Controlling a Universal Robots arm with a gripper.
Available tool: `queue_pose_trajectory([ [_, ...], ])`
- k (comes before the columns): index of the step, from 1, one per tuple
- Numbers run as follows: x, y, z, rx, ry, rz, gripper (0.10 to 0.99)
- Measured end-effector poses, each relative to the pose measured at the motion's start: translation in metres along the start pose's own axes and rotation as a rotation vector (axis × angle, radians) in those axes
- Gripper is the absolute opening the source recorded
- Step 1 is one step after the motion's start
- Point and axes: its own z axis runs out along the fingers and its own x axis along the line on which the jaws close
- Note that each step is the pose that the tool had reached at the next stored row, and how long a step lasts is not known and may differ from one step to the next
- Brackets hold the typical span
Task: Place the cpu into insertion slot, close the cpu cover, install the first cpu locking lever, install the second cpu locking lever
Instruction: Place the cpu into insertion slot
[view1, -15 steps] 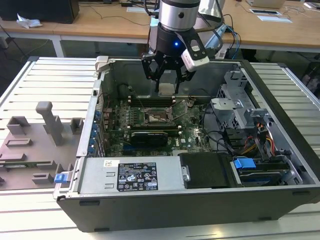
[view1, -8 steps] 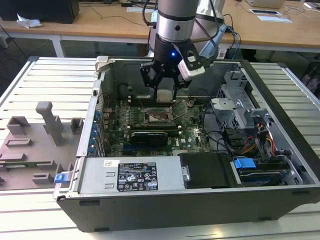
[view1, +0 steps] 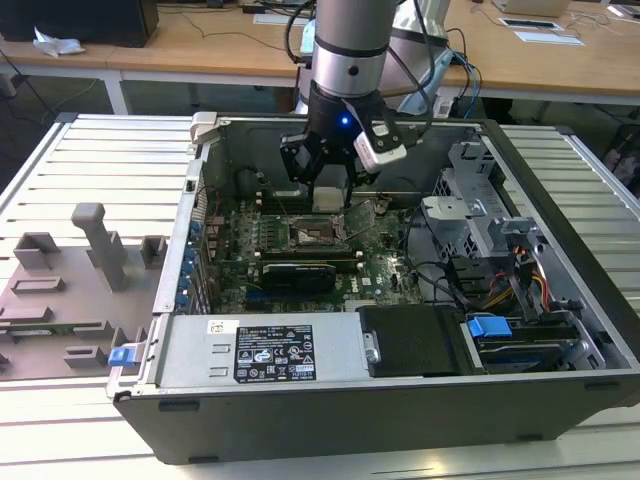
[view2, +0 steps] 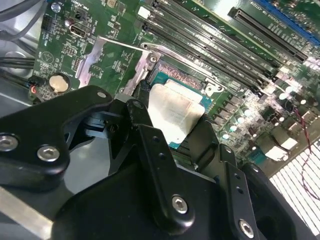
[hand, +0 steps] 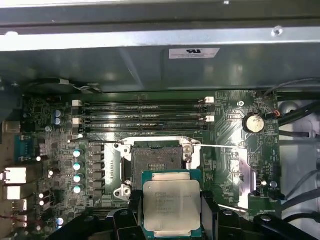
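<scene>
A slatted metal surface (view1: 90, 150) carries an open computer case (view1: 400, 400) lying on its side, with the green motherboard (view1: 385, 275) in its floor. The arm (view1: 350, 40) reaches down into the case.

Its pincer (view1: 328, 190) holds the cpu (hand: 171, 205) with its jaws wide apart, a black finger (hand: 207, 212) against each of two opposite edges, metal top facing up. The chip hangs above the board, near the insertion slot (hand: 157, 160) but not in it. The recess lies bare and dark inside its silver rim, just beside the long memory slots (hand: 145, 112). The cpu cover (view2: 89, 60) is swung open to one side, so the way down looks free.

The step in hand, as I judge it, is the first: placing the chip. Seating it calls for its edges squared to the recess, the chip held level, and a soft descent, since a tilt could harm the contacts.

The chip's underside and any corner mark are hidden. How high it hangs can be judged only roughly: a few centimetres above the board. Thin bright rods (hand: 220, 146) beside the slot may be the locking levers; I cannot tell.
</scene>
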Motion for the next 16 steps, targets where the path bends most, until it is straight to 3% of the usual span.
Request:
queue_pose_trajectory([
  [4, 0.0004, 0.0060, 0.0134, 0.001, 0.0000, 0.000, 0.545],
  [12, 0.0004, 0.0065, 0.0146, 0.002, -0.0004, 0.006, 0.545],
  [16, 0.0004, 0.0064, 0.0151, 0.011, -0.0035, 0.089, 0.545],
])
